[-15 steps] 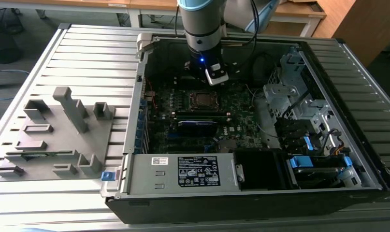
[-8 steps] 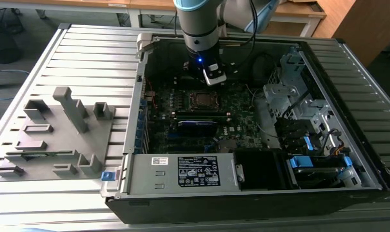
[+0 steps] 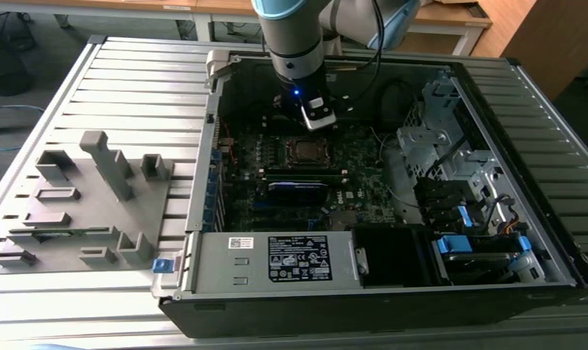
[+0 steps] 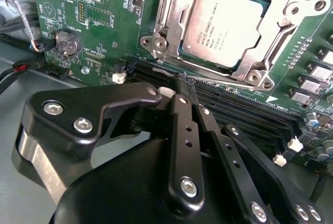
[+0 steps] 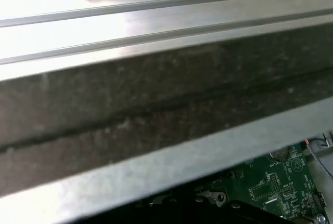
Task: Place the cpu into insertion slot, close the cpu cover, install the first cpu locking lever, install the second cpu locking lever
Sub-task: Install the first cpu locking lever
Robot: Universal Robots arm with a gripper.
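Note:
The cpu (image 4: pixel 226 24) lies flat in the insertion slot (image 3: pixel 285 150) on the green motherboard, its silver-grey top showing. The cpu cover (image 4: pixel 256 63) is folded down around it, so the chip shows through the cover's window. A thin metal lever (image 4: pixel 218 72) runs along the socket edge nearest my fingertips. My gripper (image 4: pixel 183 81) hovers just beside that edge, over the black memory slots, with its two black fingers (image 4: pixel 179 109) pressed together and nothing between them. In the exterior view the gripper (image 3: pixel 313 125) hangs inside the case, just behind the socket.
The open computer case (image 3: pixel 371 288) lies on a slatted aluminium table (image 3: pixel 138 73). A grey fixture block (image 3: pixel 89 197) stands at the exterior view's left. Cables and drive bays (image 3: pixel 459 168) crowd the case's right side. The case wall (image 5: pixel 156 104) is close to the wrist.

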